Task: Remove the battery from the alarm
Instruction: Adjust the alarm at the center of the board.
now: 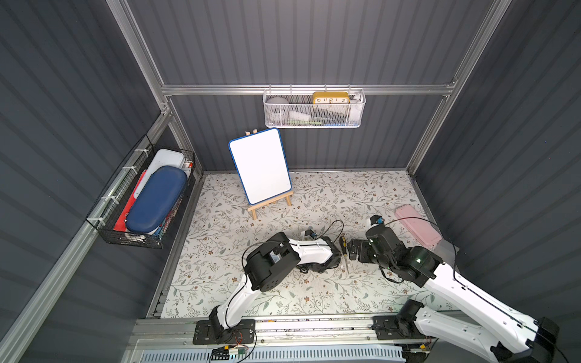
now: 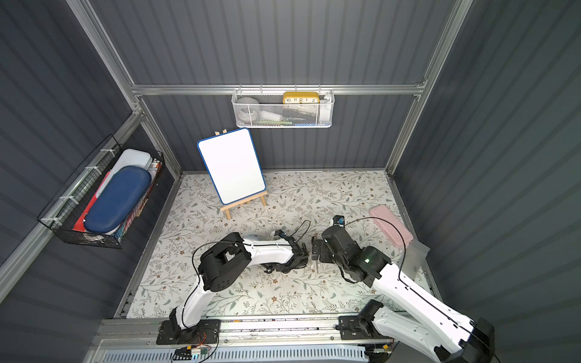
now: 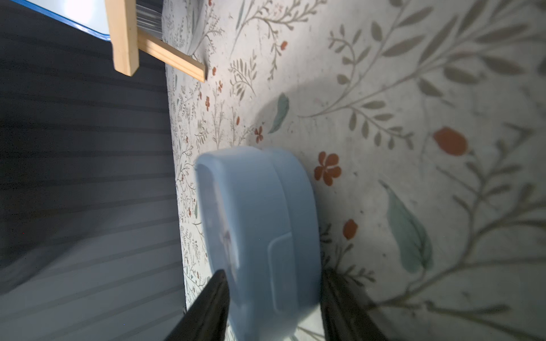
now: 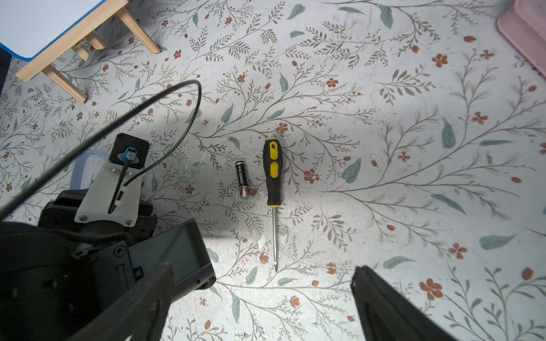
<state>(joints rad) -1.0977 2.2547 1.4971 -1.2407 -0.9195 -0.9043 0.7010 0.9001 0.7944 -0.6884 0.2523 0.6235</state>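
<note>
top view: yellow clock [image 1: 330, 98], numerals 10–2

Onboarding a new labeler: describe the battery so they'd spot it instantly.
On the floral tabletop, find the black-and-yellow screwdriver lying flat. The battery lies beside its handle, parallel, not touching. It is a short dark cylinder with a reddish end, far shorter than the screwdriver.
</note>
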